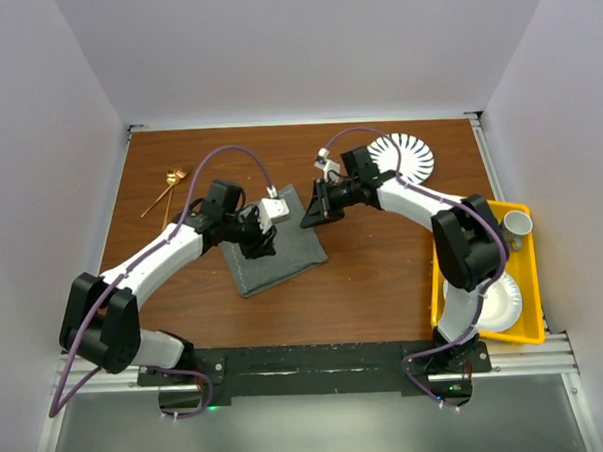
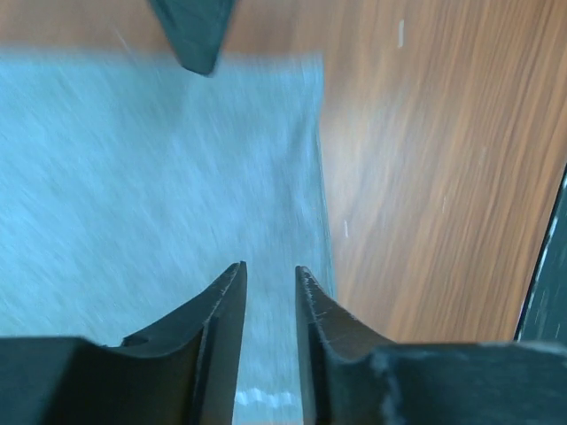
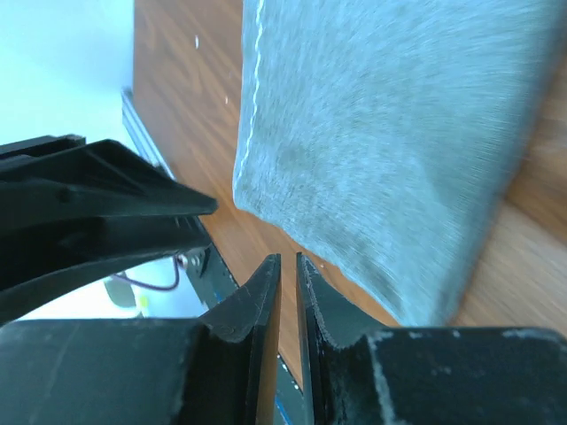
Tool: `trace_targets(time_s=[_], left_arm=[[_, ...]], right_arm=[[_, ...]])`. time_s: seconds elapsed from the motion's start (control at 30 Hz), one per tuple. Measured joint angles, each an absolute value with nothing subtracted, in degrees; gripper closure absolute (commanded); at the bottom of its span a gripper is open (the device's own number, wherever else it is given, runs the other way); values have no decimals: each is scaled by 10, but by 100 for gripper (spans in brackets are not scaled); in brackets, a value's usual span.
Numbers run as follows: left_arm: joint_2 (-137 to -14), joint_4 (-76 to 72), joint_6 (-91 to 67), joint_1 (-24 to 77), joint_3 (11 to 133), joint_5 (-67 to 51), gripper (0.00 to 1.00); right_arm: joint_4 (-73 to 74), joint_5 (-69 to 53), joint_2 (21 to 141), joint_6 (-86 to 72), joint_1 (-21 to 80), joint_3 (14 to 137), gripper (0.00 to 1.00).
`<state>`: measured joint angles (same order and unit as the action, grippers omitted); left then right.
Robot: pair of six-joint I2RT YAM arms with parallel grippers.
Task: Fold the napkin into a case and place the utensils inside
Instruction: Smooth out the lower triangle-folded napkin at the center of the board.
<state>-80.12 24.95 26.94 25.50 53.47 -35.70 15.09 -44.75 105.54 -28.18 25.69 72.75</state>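
**Operator:** Where is the napkin?

**Technician:** The napkin [image 1: 283, 262] lies flat near the middle of the tabletop [image 1: 384, 282]. It is a dark grey rectangle, turned askew to the tabletop's edges. The right wrist view shows a lighter stitched hem along one side.

**Operator:** Left gripper: position and state?

**Technician:** The left gripper [image 1: 259, 243] hovers over the middle of the napkin. Its fingers [image 2: 221, 319] stand a narrow gap apart with nothing between them. Cloth lies below, and in its wrist view the napkin's edge runs just beside one fingertip. The fingertips do not touch the cloth.

**Operator:** Right gripper?

**Technician:** The right gripper [image 1: 314, 213] is at the napkin's far-right edge, facing the left gripper. Its jaws are only a thin slit apart and hold nothing. In its wrist view a corner of the napkin lies just ahead of the fingertips, with bare wood around it.

**Operator:** And the utensils?

**Technician:** The utensils [image 1: 165, 192] lie together near the far left corner of the tabletop, well apart from the napkin and both grippers.
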Motion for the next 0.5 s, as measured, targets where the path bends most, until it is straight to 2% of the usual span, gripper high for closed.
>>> trace_targets(time_s=[0.27,0.5], left_arm=[[-806,333,358,251,429,-283,72],[-799,329,425,251,394,-251,71]], right_arm=[[175,-457,1164,-237,296,725,83],[215,-461,1156,-175,292,669,82]])
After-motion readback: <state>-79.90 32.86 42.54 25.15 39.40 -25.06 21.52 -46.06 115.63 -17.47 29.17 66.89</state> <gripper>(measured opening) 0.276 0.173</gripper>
